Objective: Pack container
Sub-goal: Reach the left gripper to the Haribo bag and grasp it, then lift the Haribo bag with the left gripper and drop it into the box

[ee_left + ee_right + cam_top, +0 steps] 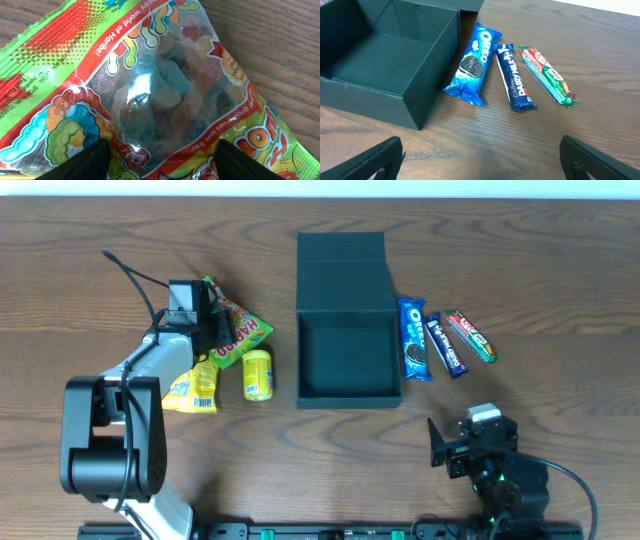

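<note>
The dark teal container (340,270) stands open at the table's middle with its lid flap folded back; its inside looks empty, and it also shows in the right wrist view (365,95). My left gripper (214,332) is open and sits low over a green and red Haribo gummy bag (247,330). In the left wrist view the fingers (160,162) straddle the bag (150,90). My right gripper (438,444) is open and empty above bare wood (480,155) at the front right.
A small yellow tub (258,373) and a yellow bag (195,388) lie left of the container. An Oreo pack (413,340), a Dairy Milk bar (446,346) and a red-green bar (470,336) lie to its right.
</note>
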Controlling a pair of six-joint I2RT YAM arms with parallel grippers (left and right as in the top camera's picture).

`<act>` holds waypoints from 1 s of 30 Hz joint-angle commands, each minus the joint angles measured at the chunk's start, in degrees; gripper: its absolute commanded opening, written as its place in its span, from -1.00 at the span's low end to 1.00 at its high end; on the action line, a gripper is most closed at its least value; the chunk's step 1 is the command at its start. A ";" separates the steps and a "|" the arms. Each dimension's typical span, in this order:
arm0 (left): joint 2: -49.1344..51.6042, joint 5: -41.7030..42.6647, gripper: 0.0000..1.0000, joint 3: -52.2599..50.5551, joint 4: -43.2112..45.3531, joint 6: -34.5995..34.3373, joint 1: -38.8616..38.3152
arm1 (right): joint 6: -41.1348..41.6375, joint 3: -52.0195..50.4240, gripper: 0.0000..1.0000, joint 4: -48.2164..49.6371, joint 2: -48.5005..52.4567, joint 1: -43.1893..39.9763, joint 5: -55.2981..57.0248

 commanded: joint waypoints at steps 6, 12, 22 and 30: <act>3.23 -4.94 0.20 -0.61 -1.57 -1.03 0.37 | -0.24 -0.17 0.99 -0.04 -0.37 0.11 0.39; 5.60 -6.03 0.05 -0.61 -1.77 -1.01 0.42 | -0.24 -0.17 0.98 -0.04 -0.37 0.11 0.39; 8.90 -6.16 -0.55 -0.61 -3.04 -1.22 0.42 | -0.24 -0.17 0.99 -0.02 -0.37 0.11 0.39; 8.85 -6.16 -0.90 0.85 -6.08 -1.20 0.42 | -0.24 -0.17 0.99 -0.02 -0.37 0.11 0.39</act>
